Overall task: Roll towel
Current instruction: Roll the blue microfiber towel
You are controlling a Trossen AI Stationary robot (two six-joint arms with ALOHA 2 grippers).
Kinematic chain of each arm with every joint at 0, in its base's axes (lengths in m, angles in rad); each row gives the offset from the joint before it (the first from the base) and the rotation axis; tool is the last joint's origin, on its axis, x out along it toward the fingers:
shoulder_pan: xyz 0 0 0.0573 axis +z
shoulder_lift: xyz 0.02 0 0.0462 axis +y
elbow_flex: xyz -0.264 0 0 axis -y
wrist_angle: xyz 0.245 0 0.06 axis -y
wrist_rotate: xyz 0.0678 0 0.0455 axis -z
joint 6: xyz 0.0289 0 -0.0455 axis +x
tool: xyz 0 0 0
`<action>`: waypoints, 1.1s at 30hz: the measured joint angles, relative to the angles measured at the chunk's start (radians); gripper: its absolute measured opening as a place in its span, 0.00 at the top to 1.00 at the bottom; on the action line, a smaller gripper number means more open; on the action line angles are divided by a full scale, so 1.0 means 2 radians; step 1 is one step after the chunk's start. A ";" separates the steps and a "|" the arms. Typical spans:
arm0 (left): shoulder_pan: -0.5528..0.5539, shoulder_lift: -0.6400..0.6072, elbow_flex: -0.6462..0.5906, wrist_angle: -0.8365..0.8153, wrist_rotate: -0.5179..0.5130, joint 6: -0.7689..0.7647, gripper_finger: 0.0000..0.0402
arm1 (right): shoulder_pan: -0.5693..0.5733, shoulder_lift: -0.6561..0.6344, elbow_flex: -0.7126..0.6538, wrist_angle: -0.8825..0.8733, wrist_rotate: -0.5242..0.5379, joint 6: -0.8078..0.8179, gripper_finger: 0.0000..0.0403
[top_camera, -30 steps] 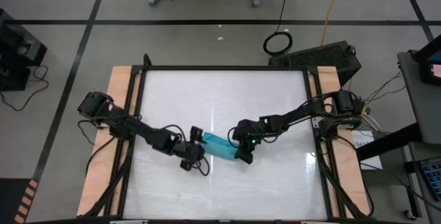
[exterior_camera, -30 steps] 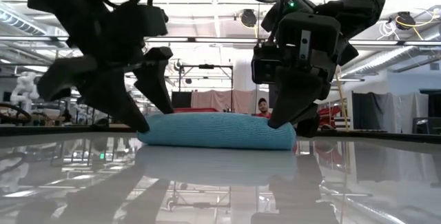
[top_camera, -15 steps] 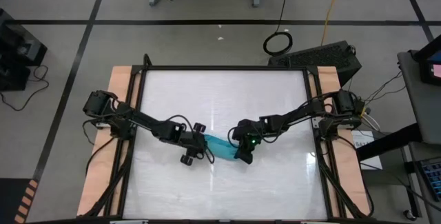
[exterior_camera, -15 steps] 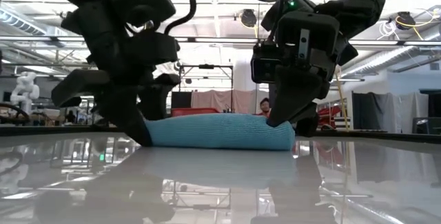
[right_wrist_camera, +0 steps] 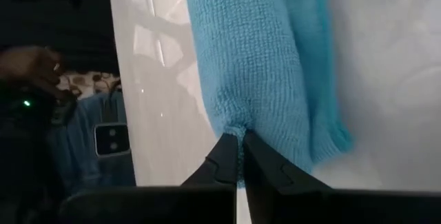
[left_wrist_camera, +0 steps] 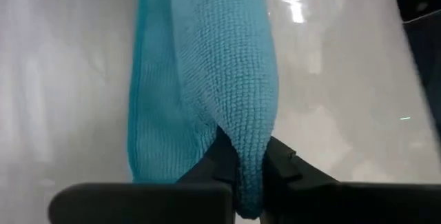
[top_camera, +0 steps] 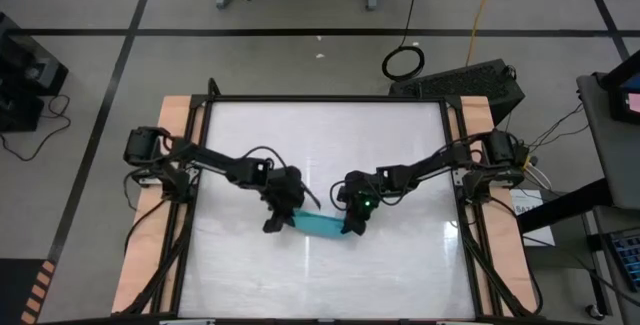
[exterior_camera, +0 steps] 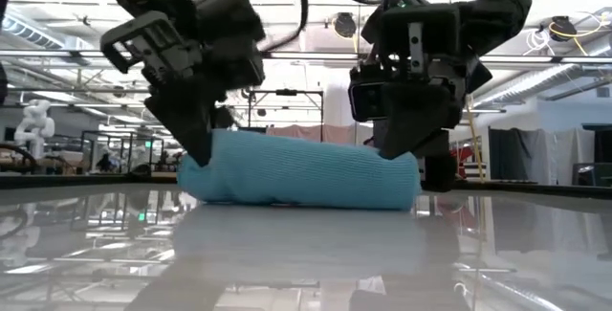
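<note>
Left end effector (top_camera: 281, 211) and right end effector (top_camera: 350, 221) each pinching an end of the turquoise towel (top_camera: 318, 225), rolled into a log

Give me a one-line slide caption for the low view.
Left gripper and right gripper each pinch one end of the rolled turquoise towel on the glossy white table.

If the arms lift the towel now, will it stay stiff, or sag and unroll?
It will probably sag: the towel is soft knit cloth that bunches where the left gripper pinches it. It may loosen, since the right gripper grips only a thin fold at the other end. It looks light, and unlikely to slip from the jaws.
</note>
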 joint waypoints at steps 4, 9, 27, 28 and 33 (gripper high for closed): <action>0.022 0.011 0.001 -0.036 0.033 -0.043 0.95 | -0.011 0.000 0.001 0.001 0.001 0.007 1.00; 0.028 0.031 0.002 -0.061 0.042 -0.069 0.95 | -0.024 -0.002 0.001 0.003 0.002 -0.011 0.96; 0.030 0.039 0.000 -0.058 0.065 -0.109 0.95 | 0.060 -0.122 0.000 0.037 0.162 -0.322 0.65; 0.030 0.039 0.000 -0.058 0.065 -0.109 0.95 | 0.066 -0.117 0.000 0.039 0.168 -0.331 0.66; 0.032 0.040 0.000 -0.058 0.070 -0.109 0.95 | 0.074 -0.085 0.000 0.042 0.171 -0.342 0.73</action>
